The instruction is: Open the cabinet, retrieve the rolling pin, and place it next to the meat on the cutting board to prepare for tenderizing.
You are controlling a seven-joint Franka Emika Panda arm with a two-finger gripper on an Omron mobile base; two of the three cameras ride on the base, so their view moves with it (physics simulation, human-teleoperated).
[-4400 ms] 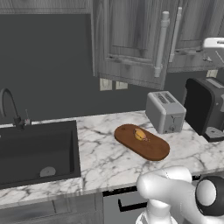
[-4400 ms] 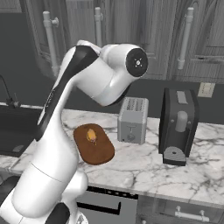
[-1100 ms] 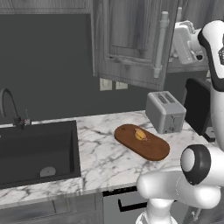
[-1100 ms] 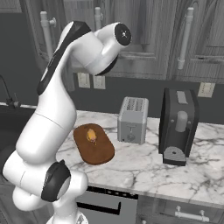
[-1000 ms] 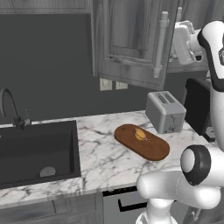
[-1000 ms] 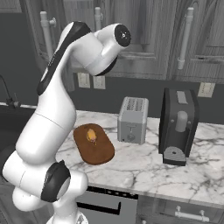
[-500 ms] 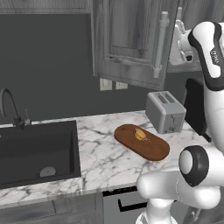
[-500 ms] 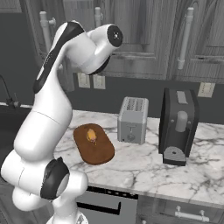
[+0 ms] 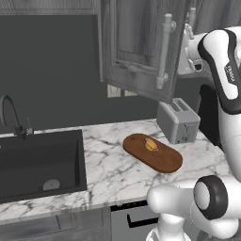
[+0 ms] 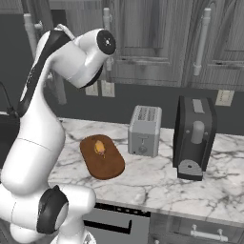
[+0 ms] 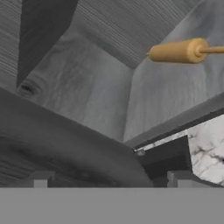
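Note:
The grey wood-grain cabinet (image 9: 136, 42) has one door swung out, its pale bar handle (image 9: 164, 52) facing me. My hand reaches up behind that door. In the hand view my gripper (image 11: 111, 179) is open with nothing between its tips and looks into the cabinet (image 11: 87, 87). There the tan rolling pin (image 11: 179, 50) lies at the upper right, well away from the fingers. On the marble counter the reddish-brown cutting board (image 9: 153, 153) (image 10: 102, 157) carries the small yellow-orange meat (image 9: 149, 144) (image 10: 99, 147) near its far end.
A silver toaster (image 9: 179, 122) (image 10: 144, 130) stands just right of the board, and a black coffee machine (image 10: 194, 136) stands further right. A dark sink (image 9: 37, 162) with a faucet (image 9: 12, 115) lies at the left. Closed cabinet doors (image 10: 143, 38) hang above the toaster.
The arm has swung a little to the left, bringing the hand closer behind the open door. The jaws stay open; board and meat have not moved, but the door has swung further open.

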